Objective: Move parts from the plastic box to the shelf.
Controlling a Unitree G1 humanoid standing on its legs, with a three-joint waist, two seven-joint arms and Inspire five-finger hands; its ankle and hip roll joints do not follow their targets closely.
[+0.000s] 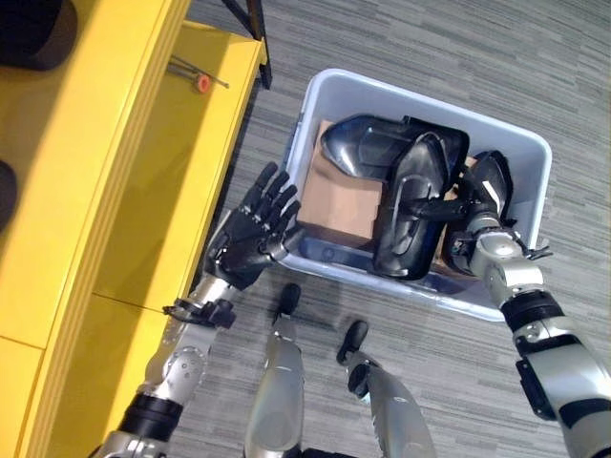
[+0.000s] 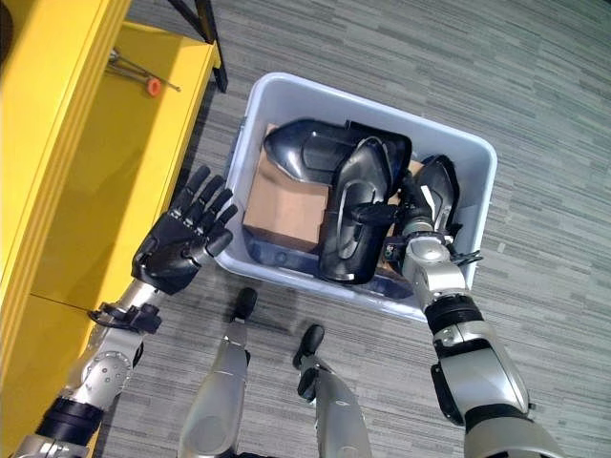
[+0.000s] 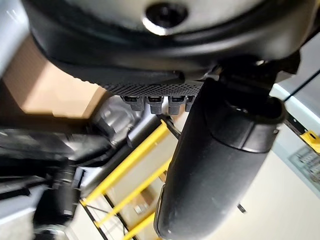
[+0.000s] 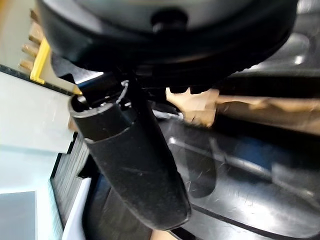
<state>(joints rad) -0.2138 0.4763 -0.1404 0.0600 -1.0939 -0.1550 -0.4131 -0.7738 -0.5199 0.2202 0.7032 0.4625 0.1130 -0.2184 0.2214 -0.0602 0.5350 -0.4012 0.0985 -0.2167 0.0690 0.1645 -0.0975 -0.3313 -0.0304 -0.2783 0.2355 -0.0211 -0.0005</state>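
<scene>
Pale grey plastic forms the box (image 1: 535, 172), which sits on a grey striped carpet (image 1: 430, 48) just beside a yellow shelf (image 1: 181, 191). Inside the box lie glossy black parts (image 1: 415, 205) on a sheet of brown cardboard (image 1: 339, 196); one long curved part stands propped across the middle, another lies flat behind it toward the far wall. The right hand (image 1: 487, 191) reaches down into the box at its right side, right against the black parts; whether its fingers have closed on anything I cannot tell. The left hand (image 1: 253, 229) hovers between the shelf and the box's left wall, fingers straight and spread, holding nothing. A small tool with an orange tip (image 1: 200, 82) lies on the shelf's far end
</scene>
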